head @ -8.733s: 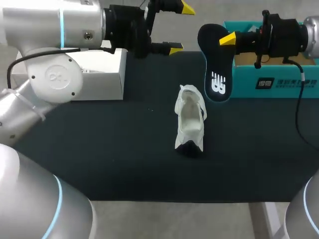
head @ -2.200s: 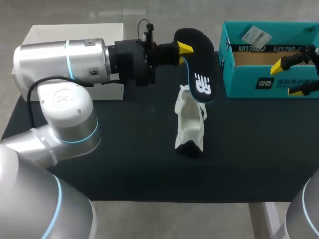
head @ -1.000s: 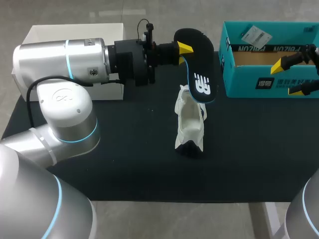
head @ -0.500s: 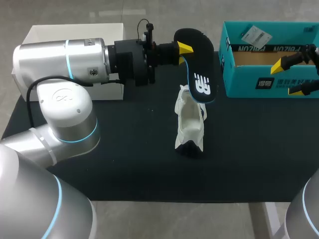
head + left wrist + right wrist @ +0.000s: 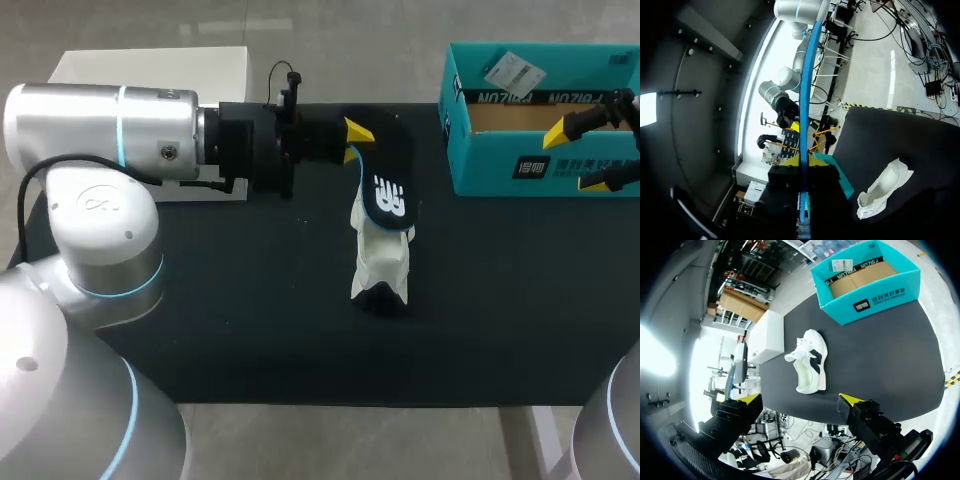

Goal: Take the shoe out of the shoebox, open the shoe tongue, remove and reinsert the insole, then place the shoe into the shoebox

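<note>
Shoe (image 5: 380, 262) of white cloth, with a dark patch at its near end, lies on the black table (image 5: 240, 310) close to the middle, its opening turned up and its length running away from the robot. In the right wrist view the same shoe (image 5: 809, 366) lies on its sole between the white box (image 5: 766, 335) and the teal shoebox (image 5: 866, 286). The left gripper (image 5: 352, 140) reaches in from the left, level over the table, and is closed on the black insole (image 5: 386, 178), gripping it at the far end. The insole hangs slanting down toward the shoe, logo side up, and its lower end lies over the shoe's opening; whether it touches the shoe inside cannot be told. In the left wrist view the insole (image 5: 805, 125) shows edge-on as a thin blue line clamped between the fingers of the left gripper (image 5: 803, 166), with the shoe (image 5: 885, 187) off to one side below it. The shoebox (image 5: 500, 172) stands open at the far right of the table, a paper tag lying in it. The right gripper (image 5: 584, 157) hangs at the shoebox's near right corner with its yellow-tipped fingers spread wide and nothing between them; the right wrist view shows the right gripper (image 5: 799, 401) the same way. The white box (image 5: 150, 65) stands at the far left, partly behind the left arm.
</note>
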`<state>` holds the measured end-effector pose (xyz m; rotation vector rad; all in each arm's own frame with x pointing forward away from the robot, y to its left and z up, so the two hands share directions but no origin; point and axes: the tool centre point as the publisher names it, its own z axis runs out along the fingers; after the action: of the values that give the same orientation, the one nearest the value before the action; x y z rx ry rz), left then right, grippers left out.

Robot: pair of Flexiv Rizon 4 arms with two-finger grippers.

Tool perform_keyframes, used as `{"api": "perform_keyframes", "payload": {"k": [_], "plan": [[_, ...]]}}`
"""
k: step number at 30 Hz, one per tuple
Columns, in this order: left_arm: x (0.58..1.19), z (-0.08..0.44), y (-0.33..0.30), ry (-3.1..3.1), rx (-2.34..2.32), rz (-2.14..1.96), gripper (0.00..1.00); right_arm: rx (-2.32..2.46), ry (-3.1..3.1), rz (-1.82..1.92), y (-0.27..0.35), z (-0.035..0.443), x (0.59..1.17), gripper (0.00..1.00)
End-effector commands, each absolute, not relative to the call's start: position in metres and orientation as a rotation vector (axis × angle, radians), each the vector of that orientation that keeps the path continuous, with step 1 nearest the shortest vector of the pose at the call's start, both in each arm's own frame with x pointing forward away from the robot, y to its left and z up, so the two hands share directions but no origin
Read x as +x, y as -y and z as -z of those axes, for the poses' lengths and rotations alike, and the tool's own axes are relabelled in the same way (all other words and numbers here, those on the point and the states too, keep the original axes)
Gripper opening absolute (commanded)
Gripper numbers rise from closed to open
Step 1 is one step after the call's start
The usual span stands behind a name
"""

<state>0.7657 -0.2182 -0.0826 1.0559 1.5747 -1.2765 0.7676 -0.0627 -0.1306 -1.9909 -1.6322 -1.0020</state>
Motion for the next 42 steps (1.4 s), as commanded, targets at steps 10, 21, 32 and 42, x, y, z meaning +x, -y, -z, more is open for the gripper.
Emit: {"api": "perform_keyframes", "payload": {"k": [10,21,32,42], "plan": [[0.738,0.15,0.194,-1.804,1.105,1.437,0.0,-1.993,1.632,1.001,0.062,0.131,0.768,1.0],[0.715,0.201,0.21,-1.945,1.185,1.481,0.0,-1.993,1.632,1.001,0.062,0.131,0.768,1.0],[0.709,0.219,0.212,-2.037,1.21,1.397,0.0,-1.993,1.632,1.001,0.062,0.131,0.768,1.0],[0.709,0.219,0.212,-2.037,1.21,1.397,0.0,-1.993,1.632,1.001,0.062,0.131,0.768,1.0]]}}
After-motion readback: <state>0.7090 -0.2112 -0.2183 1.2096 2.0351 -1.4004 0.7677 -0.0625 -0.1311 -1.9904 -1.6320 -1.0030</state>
